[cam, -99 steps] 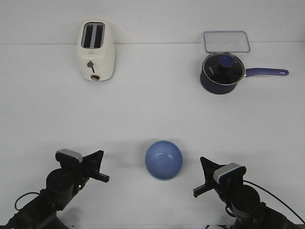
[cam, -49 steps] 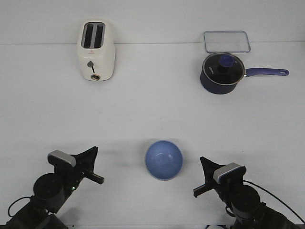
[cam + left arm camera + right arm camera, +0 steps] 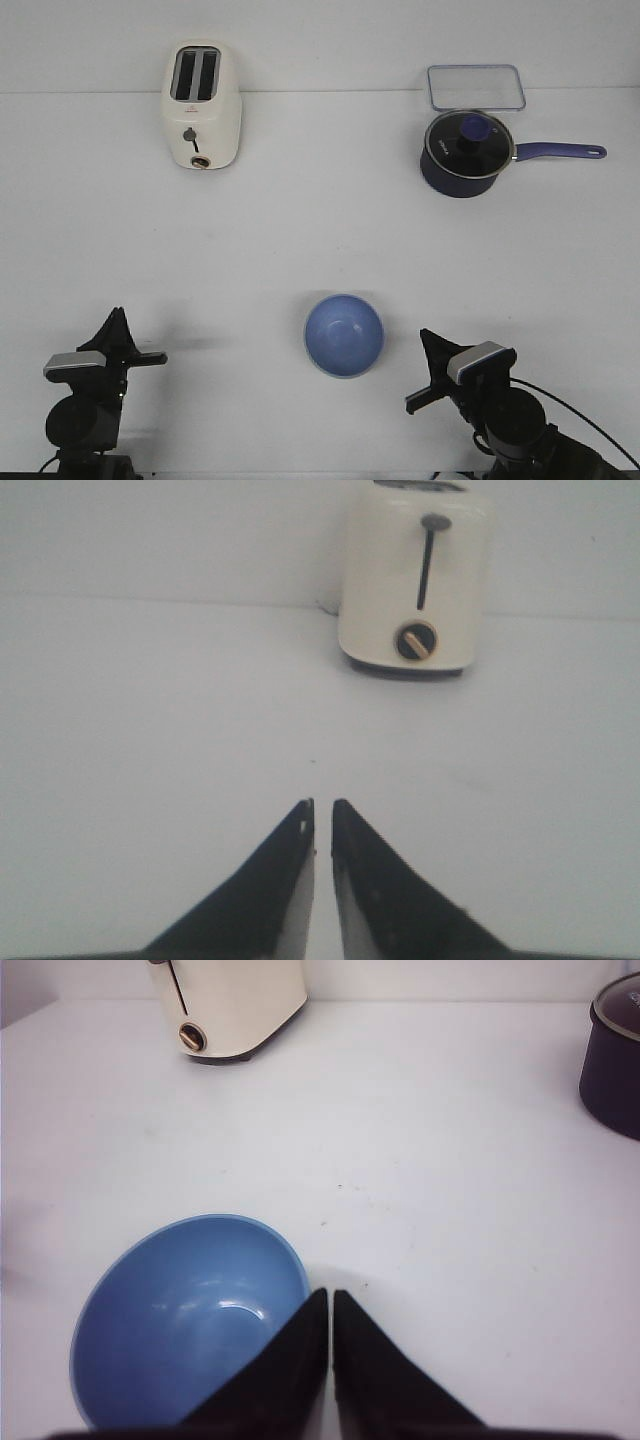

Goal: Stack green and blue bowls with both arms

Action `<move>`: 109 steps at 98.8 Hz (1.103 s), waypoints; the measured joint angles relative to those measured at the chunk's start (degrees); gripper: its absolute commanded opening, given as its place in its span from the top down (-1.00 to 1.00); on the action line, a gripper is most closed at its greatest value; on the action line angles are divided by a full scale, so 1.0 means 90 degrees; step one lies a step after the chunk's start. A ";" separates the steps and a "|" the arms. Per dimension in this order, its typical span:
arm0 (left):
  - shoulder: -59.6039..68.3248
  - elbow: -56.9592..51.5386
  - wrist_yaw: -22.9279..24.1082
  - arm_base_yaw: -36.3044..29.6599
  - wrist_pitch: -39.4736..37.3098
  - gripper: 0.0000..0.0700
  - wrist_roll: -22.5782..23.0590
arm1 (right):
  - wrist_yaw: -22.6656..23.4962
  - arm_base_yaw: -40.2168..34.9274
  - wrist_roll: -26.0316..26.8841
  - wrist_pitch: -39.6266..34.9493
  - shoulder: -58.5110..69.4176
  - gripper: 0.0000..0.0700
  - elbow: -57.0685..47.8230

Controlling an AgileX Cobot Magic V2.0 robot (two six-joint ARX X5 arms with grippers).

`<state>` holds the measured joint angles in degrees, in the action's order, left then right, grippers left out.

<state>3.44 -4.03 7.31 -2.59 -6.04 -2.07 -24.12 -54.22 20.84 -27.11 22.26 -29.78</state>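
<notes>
Front: blue bowl (image 3: 344,335) near table's front centre, green bowl unseen; left gripper (image 3: 140,357) and right gripper (image 3: 418,385) both apart from it. Left wrist: fingers nearly closed, empty, facing toaster (image 3: 415,580). Right wrist: fingers closed, empty, beside bowl rim; risk of nudging it.

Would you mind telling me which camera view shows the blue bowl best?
The front view: the blue bowl appears whole, upright and empty on the table, between the two arms. The right wrist view shows it large, but its near rim is cut off behind the right gripper. The left wrist view misses it entirely.
</notes>
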 measured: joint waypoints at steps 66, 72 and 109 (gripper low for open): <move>-0.0352 0.0233 -0.0024 0.0160 0.0425 0.96 -0.0044 | 0.0002 -0.0002 0.0000 0.0000 0.0000 0.97 0.0000; -0.0352 0.0233 -0.0024 0.0160 0.0427 0.96 -0.0044 | 0.0002 -0.0002 0.0000 0.0000 0.0000 0.97 0.0000; -0.0352 0.0233 -0.0024 0.0160 0.0427 0.96 -0.0044 | -0.0005 0.0000 -0.0012 0.0012 0.0000 0.97 0.0000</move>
<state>0.27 -1.93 7.09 -1.15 -2.20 -2.46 -24.16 -54.22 20.73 -27.00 22.26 -29.78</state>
